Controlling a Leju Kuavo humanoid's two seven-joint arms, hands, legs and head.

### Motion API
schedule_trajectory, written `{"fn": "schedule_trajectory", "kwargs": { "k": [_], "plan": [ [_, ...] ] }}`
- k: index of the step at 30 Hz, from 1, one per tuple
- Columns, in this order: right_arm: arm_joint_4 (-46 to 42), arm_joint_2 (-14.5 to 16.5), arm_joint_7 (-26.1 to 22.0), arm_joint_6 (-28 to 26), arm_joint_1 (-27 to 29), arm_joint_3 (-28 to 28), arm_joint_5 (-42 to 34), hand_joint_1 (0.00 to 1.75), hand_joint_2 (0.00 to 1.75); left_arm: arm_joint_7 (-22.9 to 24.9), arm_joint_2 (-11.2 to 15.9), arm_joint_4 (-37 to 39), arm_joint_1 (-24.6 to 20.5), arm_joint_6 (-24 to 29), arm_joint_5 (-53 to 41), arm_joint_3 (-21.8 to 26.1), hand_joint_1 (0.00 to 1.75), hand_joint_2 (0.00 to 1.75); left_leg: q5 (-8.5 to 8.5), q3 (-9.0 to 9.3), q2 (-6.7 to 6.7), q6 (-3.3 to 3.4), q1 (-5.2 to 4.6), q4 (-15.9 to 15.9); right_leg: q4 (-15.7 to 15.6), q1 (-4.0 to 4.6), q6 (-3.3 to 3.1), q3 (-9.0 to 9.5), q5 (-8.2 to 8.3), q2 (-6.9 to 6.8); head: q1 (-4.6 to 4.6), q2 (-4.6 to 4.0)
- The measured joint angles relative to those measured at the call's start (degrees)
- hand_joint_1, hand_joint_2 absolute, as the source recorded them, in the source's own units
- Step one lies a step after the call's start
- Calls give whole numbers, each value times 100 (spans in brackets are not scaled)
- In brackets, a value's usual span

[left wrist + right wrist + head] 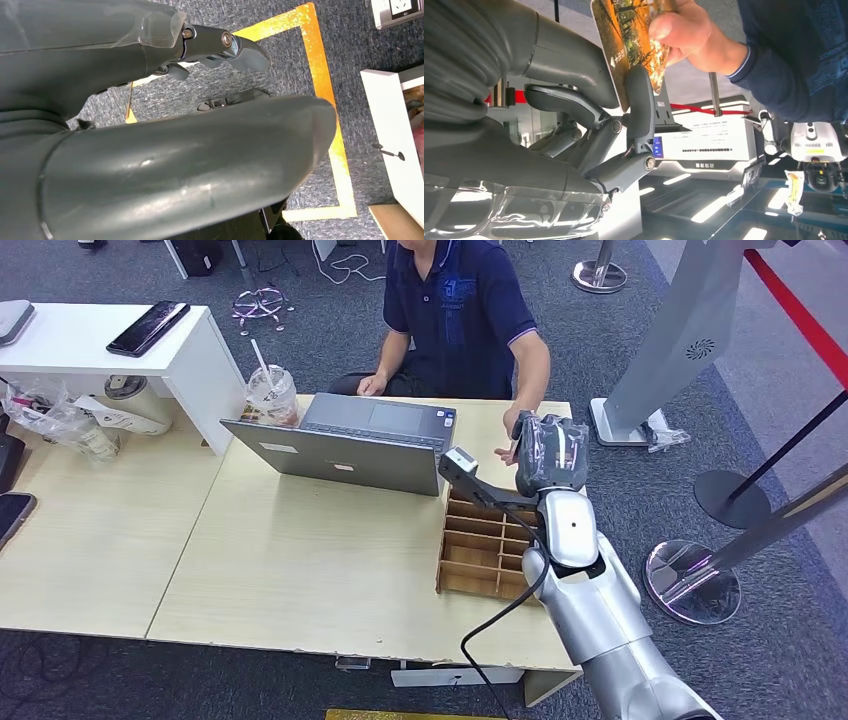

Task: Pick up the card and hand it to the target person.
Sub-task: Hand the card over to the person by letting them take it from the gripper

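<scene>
At the far right of the table (300,560), beyond the wooden divider tray (485,545), my right hand (589,100) pinches the card (624,45) between thumb and one finger (640,107). Its long axis runs away from my palm toward the seated person, whose hand (689,35) grips its far end. My left hand (165,150) hangs over carpet, fingers open and empty.

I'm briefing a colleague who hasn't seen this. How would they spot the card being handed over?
Find the seated person behind the wooden desk. The robot's right hand is raised toward them, above the slotted wooden organizer. The card, pinched there and also gripped by the person's hand, has an orange printed face.
</scene>
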Motion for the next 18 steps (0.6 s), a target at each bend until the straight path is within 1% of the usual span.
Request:
{"fn": "schedule_trajectory", "kwargs": {
  "k": [1,2,8,11,13,16,18],
  "plan": [
    [13,4,-7,1,0,-7,-1,2,175,0,0,0,0,0,-2,0,0,0,0,0,0,0,0,0,0,0,0,0,0,0,-1,0],
    [25,8,-10,3,1,-14,-3,0,175,0,0,0,-1,0,-4,0,0,0,0,0,0,0,0,0,0,0,0,0,0,0,0,0],
    [44,11,-7,-41,37,-71,-27,0,175,0,2,0,-5,2,-11,0,0,0,0,1,0,0,0,0,0,0,0,0,0,0,1,0],
    [-124,13,-36,-109,186,-136,-116,0,175,-2,2,0,-1,2,4,0,0,0,0,1,-1,0,0,1,0,0,0,0,0,-1,0,0],
    [-356,11,-141,-116,373,-188,-317,0,175,1,2,0,2,5,18,0,0,0,-1,1,-1,0,0,0,0,0,1,-1,-2,-1,1,0],
    [-905,13,-489,-12,787,-314,-1043,0,175,18,0,0,7,14,72,1,0,0,-4,0,-3,1,0,0,-1,0,0,-1,-5,-3,0,-1],
    [-1345,13,-891,215,1160,-444,-1999,0,175,44,0,0,13,22,122,7,0,0,-7,0,-5,0,0,0,-1,0,0,-1,-8,-6,0,-1]
  ]
}}
